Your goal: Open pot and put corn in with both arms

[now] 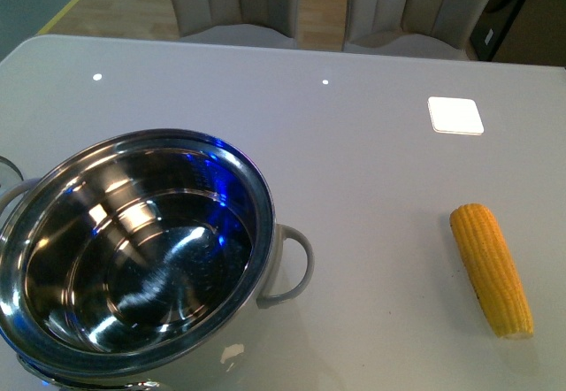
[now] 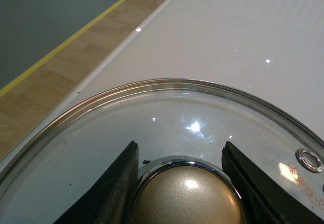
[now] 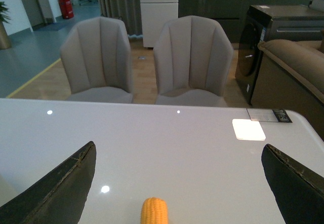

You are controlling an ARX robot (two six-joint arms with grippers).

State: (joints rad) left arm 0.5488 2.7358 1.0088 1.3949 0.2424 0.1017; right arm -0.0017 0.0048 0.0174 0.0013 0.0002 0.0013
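One glossy pale grey desk [image 1: 371,170] is seen carrying everything, and two grey padded chairs [image 3: 192,57] are stood at its far edge. A large round pot with a shiny steel inside and a pale outside [image 1: 80,196] is placed on the near left part of the desk. It is uncovered, nothing is seen inside it, and one looped side handle [image 1: 296,263] is turned toward the right.

A clear round glass lid with a steel rim [image 2: 177,117] is shown in the left wrist view, close to an edge of the desk beside the wooden floor [image 2: 45,82]. Whether it is rested on the desk cannot be told. Its bronze-coloured domed knob [image 2: 190,196] is gripped by the left end effector [image 2: 179,153], whose black fingers [image 2: 119,183] are clenched against either side.

The right end effector [image 3: 177,153] is spread wide above the desk, with nothing held. A tapered yellow corn cob [image 1: 492,269] is laid on the near right part of the desk, well apart from the pot and in line with the gap between the right end effector's fingers. A small white square of light is reflected in the desk beyond the cob.
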